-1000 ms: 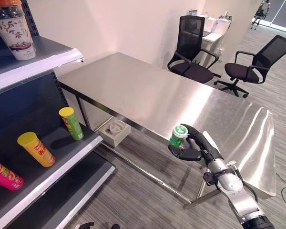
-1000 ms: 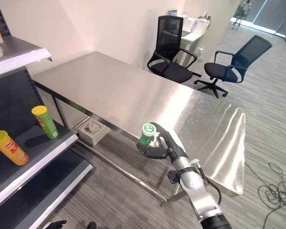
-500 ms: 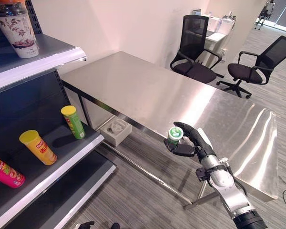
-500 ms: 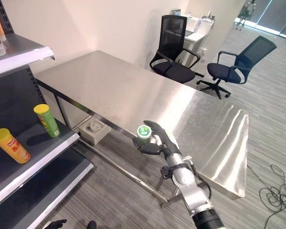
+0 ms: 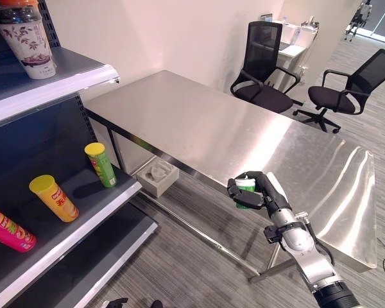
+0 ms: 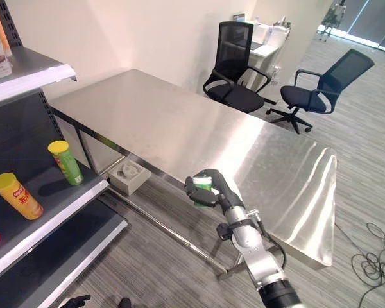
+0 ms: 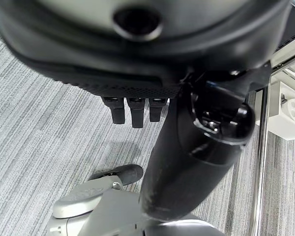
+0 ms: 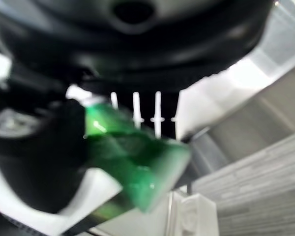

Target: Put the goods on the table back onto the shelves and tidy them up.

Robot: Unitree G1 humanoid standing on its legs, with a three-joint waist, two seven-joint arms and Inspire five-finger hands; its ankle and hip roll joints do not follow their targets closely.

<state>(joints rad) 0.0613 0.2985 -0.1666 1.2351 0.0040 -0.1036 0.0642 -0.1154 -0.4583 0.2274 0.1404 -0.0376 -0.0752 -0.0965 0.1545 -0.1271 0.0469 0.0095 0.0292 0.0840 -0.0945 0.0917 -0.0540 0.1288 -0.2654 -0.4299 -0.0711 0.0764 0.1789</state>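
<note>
We had the right hand (image 5: 250, 192) out past the near edge of the steel table (image 5: 199, 128), over the carpeted floor (image 5: 179, 269), fingers (image 6: 194, 190) clenched round a small green bottle (image 5: 246, 187) w/ a white cap. The bottle sat upright in the grip, partly hidden by the fingers, so we judged the hold square.

Risks as we saw them:
- slip — a round bottle could roll out of the grip during the carry to the shelf unit (image 5: 64, 218), well apart on the left, and drop to the floor.
- knock-on at the shelf — the green can (image 5: 101, 164), yellow can (image 5: 53, 198) and pink can (image 5: 9, 230) stood upright there; a wide approach could topple them.
- the patterned cup (image 5: 25, 38) on the upper shelf sat near its lip.

Left hand (image 7: 132, 110) hung over the floor, fingers relaxed, holding nothing.

Writing: labels on cans and bottle were visible but too small — we couldn't read them.
</note>
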